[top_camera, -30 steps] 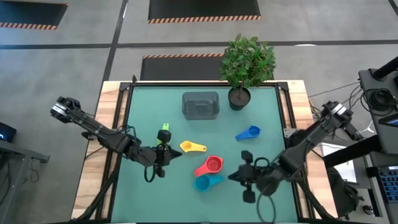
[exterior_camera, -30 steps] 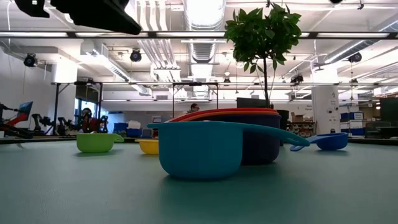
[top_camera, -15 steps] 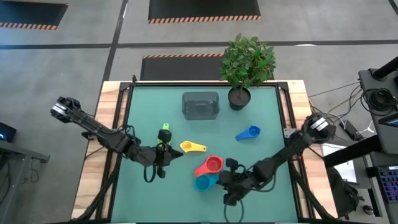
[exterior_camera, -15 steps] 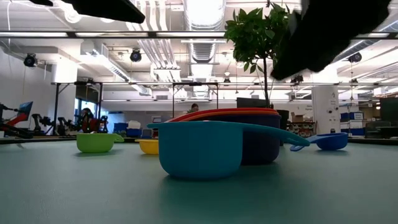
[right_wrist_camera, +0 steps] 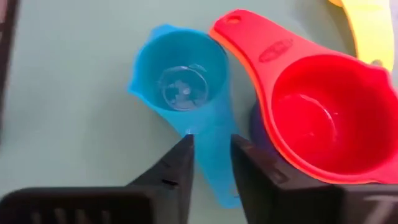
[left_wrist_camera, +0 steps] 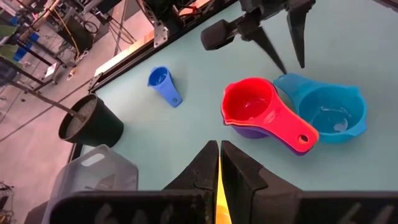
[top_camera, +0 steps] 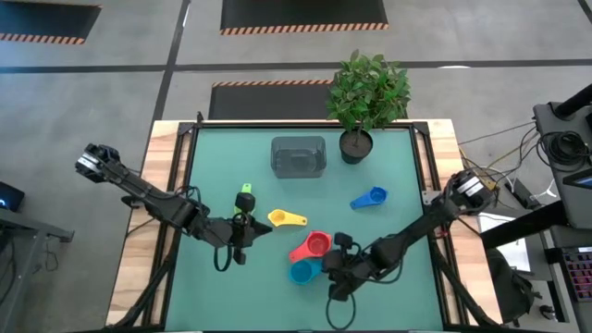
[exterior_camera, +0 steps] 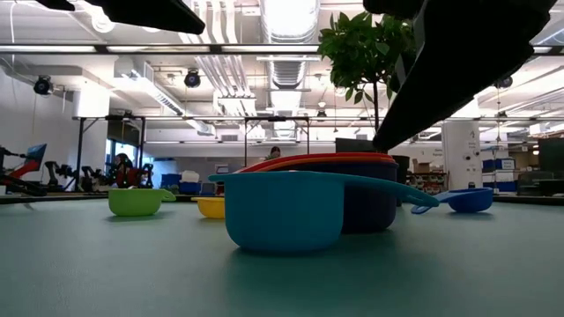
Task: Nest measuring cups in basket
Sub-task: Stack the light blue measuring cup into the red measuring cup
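measuring cups (top_camera: pixel 311 255) scattered mid-table, basket (top_camera: pixel 298 156) beside potted plant (top_camera: pixel 367 100)

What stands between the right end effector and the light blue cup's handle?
Nothing visible. The right end effector, fingers parted, hangs straight over the light blue cup and its handle. The red cup sits beside it, on a purple cup, off that line.

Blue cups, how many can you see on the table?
2. The big blue cup sits beside the red cup, near the right gripper. The small blue cup lies alone near the plant pot. None seems hidden.
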